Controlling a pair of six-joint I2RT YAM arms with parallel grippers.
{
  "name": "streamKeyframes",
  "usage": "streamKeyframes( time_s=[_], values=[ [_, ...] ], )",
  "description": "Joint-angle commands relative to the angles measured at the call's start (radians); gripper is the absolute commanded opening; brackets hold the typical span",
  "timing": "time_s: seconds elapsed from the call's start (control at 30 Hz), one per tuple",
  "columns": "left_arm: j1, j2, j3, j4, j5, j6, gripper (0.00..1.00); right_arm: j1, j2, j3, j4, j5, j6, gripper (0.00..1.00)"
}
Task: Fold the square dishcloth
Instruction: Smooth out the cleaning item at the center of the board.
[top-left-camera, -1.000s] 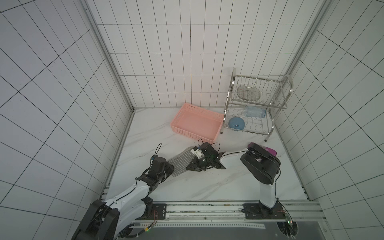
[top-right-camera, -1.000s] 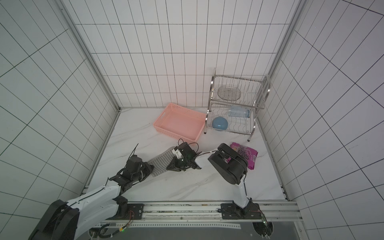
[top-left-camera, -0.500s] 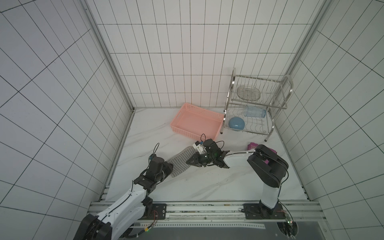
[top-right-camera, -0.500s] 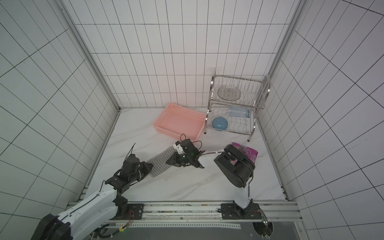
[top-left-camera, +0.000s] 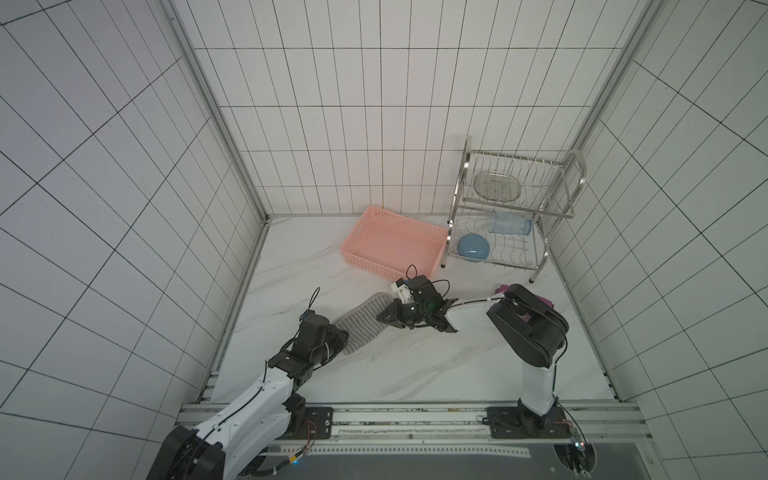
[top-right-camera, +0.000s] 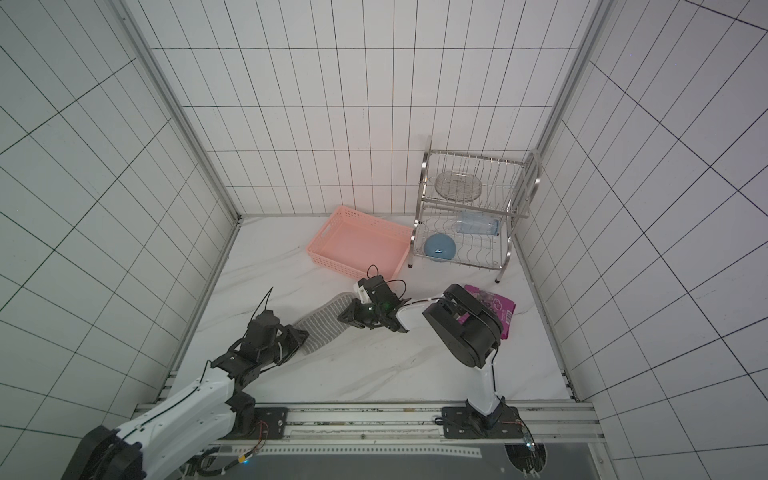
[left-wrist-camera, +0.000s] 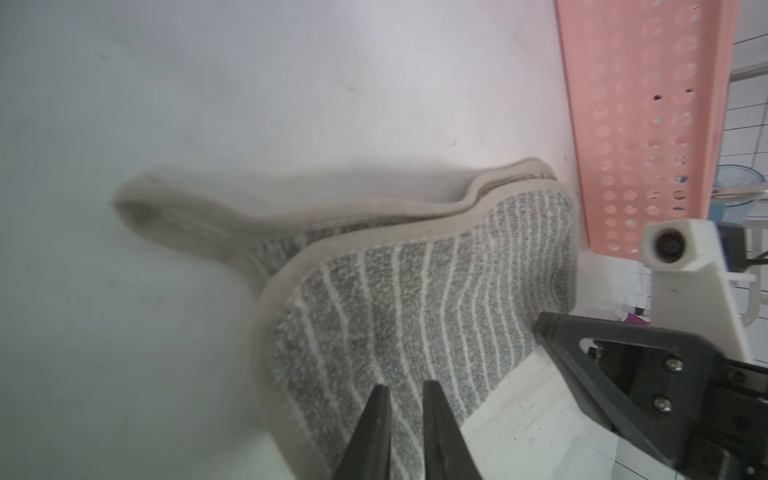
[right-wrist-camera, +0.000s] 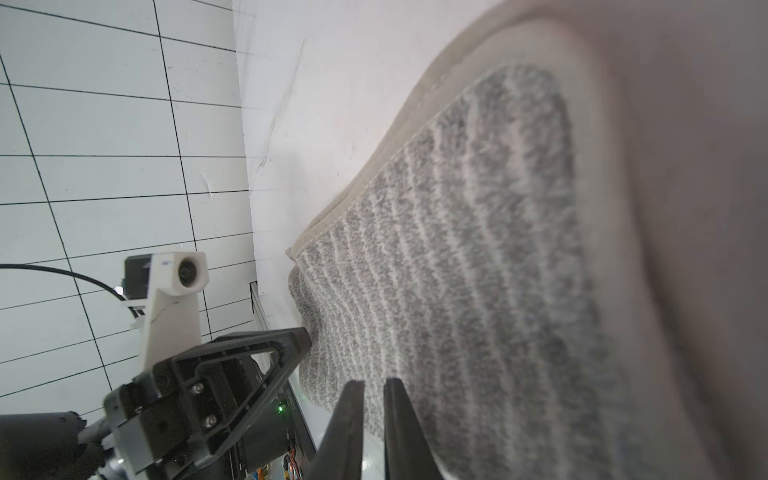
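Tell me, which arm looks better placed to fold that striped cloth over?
Probably right: the right fingers pinch the square dishcloth end nearest the pink basket, free to carry it over to the left fingers.

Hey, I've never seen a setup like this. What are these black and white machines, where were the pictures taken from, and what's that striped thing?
These are two robot arms on a rail, left arm and right arm. Two pictures look down from overhead cameras side by side; the close-ups come from a camera on each wrist. On the marble table stand a pink basket, a wire dish rack and a purple packet. The striped thing is the square dishcloth, partly doubled over. Each arm's jaws are shut on one edge of it, at opposite ends.
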Motion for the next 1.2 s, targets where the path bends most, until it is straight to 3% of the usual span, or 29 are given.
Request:
streamKeyframes(
  time_s=[0.0,0.37,0.57,0.73,0.9,1.17],
  values=[
    [0.001,0.046,-0.020,0.059,-0.003,-0.005,0.18,-0.024,-0.008,-0.014,-0.016,0.019,-0.037,0.15],
    [0.000,0.140,0.007,0.111,0.019,0.031,0.17,-0.077,-0.048,-0.147,-0.029,0.093,-0.063,0.13],
    [-0.059,0.123,0.049,0.086,0.019,0.069,0.19,-0.073,-0.194,-0.290,-0.045,0.183,-0.013,0.12],
    [-0.145,0.186,0.094,0.140,-0.002,0.071,0.22,-0.042,-0.346,-0.393,-0.106,0.297,0.022,0.12],
    [-0.182,0.252,0.159,0.164,-0.004,0.079,0.21,-0.011,-0.534,-0.387,-0.291,0.399,-0.033,0.18],
    [-0.228,0.319,0.356,0.079,0.010,0.186,0.22,-0.038,-0.764,-0.244,-0.689,0.543,-0.219,0.37]
  ],
)
